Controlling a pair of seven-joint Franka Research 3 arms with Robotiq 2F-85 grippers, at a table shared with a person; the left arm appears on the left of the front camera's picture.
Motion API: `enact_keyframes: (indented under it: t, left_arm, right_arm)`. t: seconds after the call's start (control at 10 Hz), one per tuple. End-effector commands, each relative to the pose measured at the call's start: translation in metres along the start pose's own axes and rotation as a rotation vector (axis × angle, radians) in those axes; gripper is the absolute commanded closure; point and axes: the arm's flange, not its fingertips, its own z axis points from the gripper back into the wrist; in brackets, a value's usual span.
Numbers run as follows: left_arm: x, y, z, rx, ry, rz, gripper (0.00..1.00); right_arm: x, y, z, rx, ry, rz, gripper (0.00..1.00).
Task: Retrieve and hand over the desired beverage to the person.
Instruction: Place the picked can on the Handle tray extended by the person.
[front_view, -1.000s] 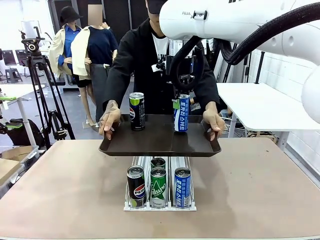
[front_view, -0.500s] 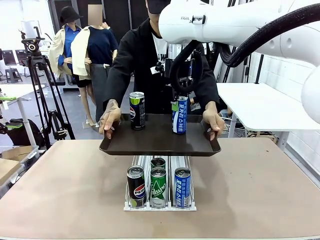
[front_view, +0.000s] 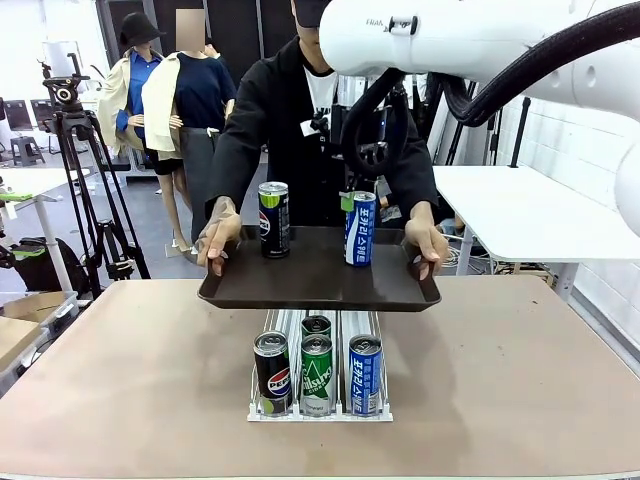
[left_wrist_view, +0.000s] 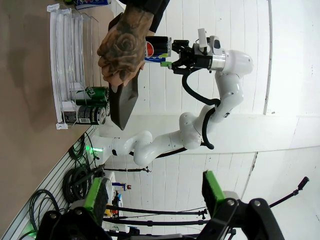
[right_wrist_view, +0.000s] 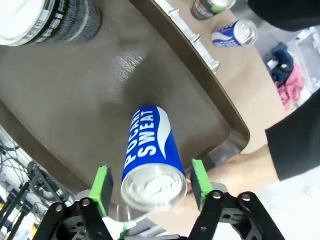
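Can in blue, lettered Pocari Sweat, stands on the dark tray that the person holds in both hands above the tabletop. It sits between the fingers of the right gripper, whose green pads flank its top with narrow gaps on both sides: jaws partly open, gripping nothing. The left gripper stands wide open and empty.

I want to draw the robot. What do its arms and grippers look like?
Smooth white rounded arms with a thick black cable looped along. Each gripper is black metal with two fingers tipped by green pads: right gripper, left gripper.
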Motion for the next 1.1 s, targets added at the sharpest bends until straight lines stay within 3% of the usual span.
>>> enact_keyframes:
  t: [0.0, 0.3, 1.0]
  left_arm:
    - [-0.001, -0.001, 0.001, 0.008, -0.007, -0.001, 0.0]
    - [-0.001, -0.001, 0.001, 0.008, -0.007, -0.001, 0.0]
    - [-0.001, -0.001, 0.001, 0.008, -0.007, -0.001, 0.0]
  right_arm:
    - [-0.009, 0.003, 0.015, -0.049, -0.013, 0.007, 0.0]
    - [-0.027, 0.008, 0.047, -0.086, -0.074, -0.011, 0.0]
    - [-0.023, 0.009, 0.058, -0.051, -0.076, -0.008, 0.0]
